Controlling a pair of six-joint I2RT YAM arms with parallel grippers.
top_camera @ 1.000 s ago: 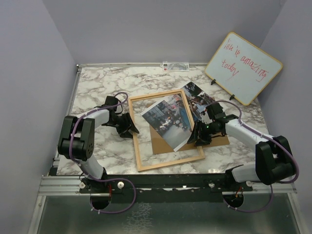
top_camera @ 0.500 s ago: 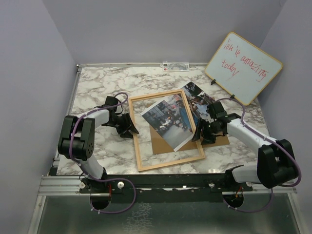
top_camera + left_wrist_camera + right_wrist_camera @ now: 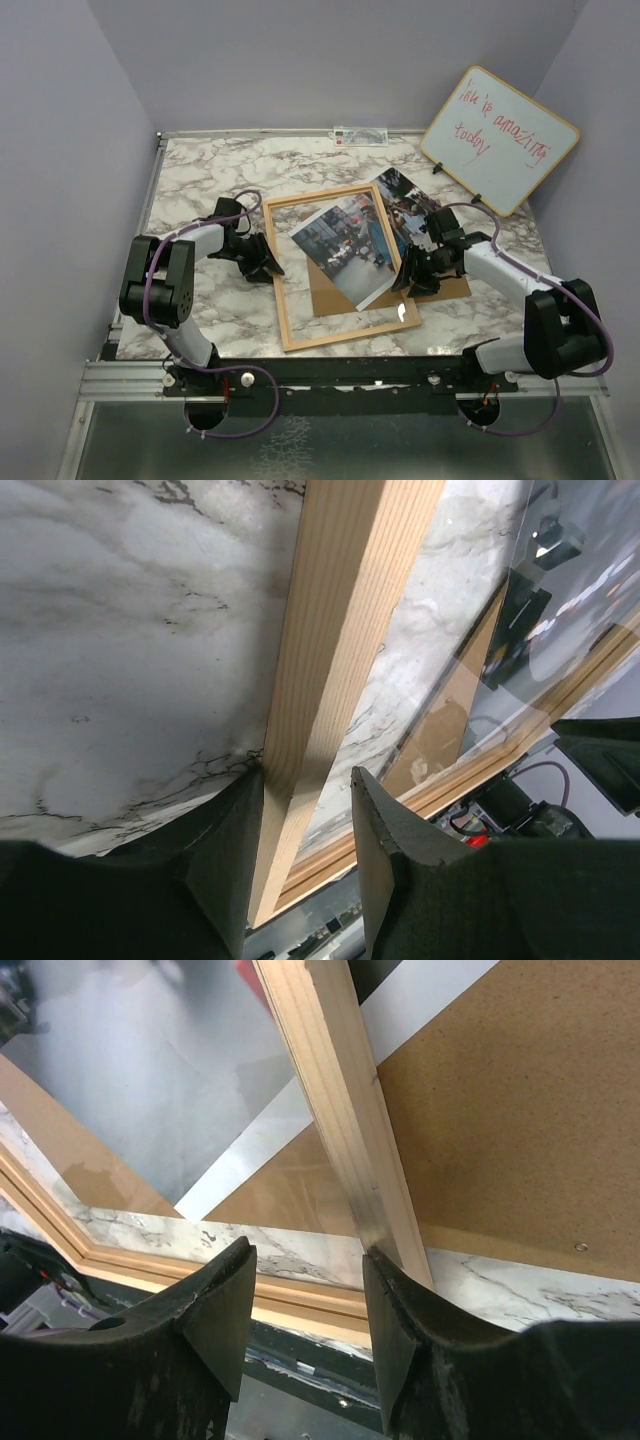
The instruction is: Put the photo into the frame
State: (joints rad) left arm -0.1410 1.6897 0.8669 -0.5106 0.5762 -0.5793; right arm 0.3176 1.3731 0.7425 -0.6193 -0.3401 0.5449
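Note:
The light wood frame (image 3: 282, 270) lies flat in the middle of the table. The photo (image 3: 345, 245) lies askew beneath its clear pane, on the brown backing board (image 3: 325, 292). The photo's far right part sticks out past the right rail. My left gripper (image 3: 268, 262) is open and straddles the frame's left rail (image 3: 340, 610); its outer finger touches the wood. My right gripper (image 3: 407, 274) is open at the right rail (image 3: 340, 1090), one finger against the rail, the other over the pane. The photo's white border (image 3: 270, 1150) and the board (image 3: 500, 1110) show there.
A wood-edged whiteboard (image 3: 500, 138) with red writing leans at the back right. A small flat white object (image 3: 360, 134) lies at the table's back edge. Purple walls close in both sides. The arms' mounting rail (image 3: 330, 375) runs along the near edge.
My right gripper has shifted slightly along the frame's right rail. A bright glare now shows on the pane near the frame's near right corner. The left arm has not moved.

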